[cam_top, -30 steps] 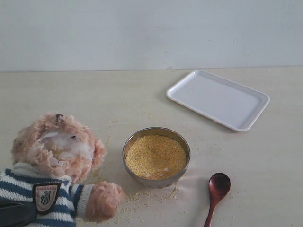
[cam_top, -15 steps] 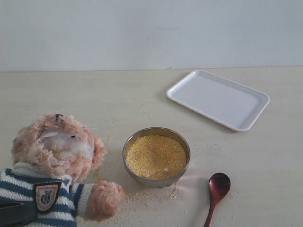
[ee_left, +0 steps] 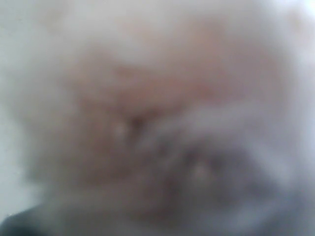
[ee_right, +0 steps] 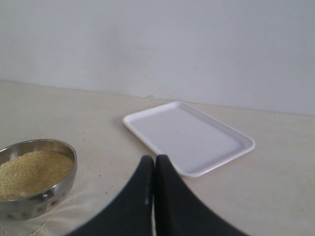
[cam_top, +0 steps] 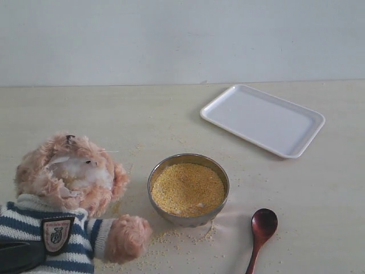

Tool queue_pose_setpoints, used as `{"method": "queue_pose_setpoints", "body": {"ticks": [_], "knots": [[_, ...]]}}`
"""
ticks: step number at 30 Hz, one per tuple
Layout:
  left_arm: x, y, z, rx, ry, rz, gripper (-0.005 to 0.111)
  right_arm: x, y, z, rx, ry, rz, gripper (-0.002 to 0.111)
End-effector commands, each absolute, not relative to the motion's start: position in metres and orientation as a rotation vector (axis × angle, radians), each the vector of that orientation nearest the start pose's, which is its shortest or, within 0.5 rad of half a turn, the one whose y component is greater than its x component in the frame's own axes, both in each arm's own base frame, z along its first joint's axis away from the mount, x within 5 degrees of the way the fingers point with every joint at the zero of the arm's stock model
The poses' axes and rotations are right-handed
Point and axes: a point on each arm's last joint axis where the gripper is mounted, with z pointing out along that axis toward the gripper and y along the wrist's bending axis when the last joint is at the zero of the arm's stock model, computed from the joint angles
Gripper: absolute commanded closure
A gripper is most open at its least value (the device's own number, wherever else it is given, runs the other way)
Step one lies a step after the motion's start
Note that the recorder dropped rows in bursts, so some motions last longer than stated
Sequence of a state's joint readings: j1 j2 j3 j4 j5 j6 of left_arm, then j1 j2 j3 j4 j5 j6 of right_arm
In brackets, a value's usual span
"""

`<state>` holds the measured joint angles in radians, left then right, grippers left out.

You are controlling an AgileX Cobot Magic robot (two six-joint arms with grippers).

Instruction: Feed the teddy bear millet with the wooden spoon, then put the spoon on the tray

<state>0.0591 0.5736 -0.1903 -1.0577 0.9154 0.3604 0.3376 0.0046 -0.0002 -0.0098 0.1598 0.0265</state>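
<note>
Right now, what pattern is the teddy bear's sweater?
Navy and white stripes on the sweater, clearest in exterior view.

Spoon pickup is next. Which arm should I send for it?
Right. The wooden spoon lies right of the steel bowl, on that arm's side, and the right gripper is free, jaws shut on nothing. The left wrist view shows only blurred teddy bear fur, so that arm seems occupied there.

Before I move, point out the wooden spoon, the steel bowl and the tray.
wooden spoon (cam_top: 264, 223), exterior view, on its round bowl.
steel bowl (cam_top: 188, 220), exterior view, on its front wall.
tray (cam_top: 262, 119), exterior view, on its bare floor.
</note>
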Motion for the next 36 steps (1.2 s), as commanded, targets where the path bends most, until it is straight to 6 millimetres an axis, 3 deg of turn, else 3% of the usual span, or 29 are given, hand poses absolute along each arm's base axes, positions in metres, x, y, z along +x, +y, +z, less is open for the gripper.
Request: {"method": "queue_pose_setpoints", "body": {"ticks": [1,6,18,36], "knots": [[0.075,-0.060,0.209,-0.270,2.372,-1.138,0.102,0.053,0.018,0.199,-0.257,1.623,0.264,0.108],[0.075,-0.059,0.203,-0.200,2.366,-1.089,0.102,0.053,0.018,0.199,-0.257,1.623,0.264,0.108],[0.068,-0.056,0.173,-0.306,2.396,-1.060,0.102,0.053,0.018,0.199,-0.257,1.623,0.264,0.108],[0.067,-0.056,0.171,-0.280,2.400,-1.049,0.102,0.053,0.018,0.199,-0.257,1.623,0.264,0.108]]}}
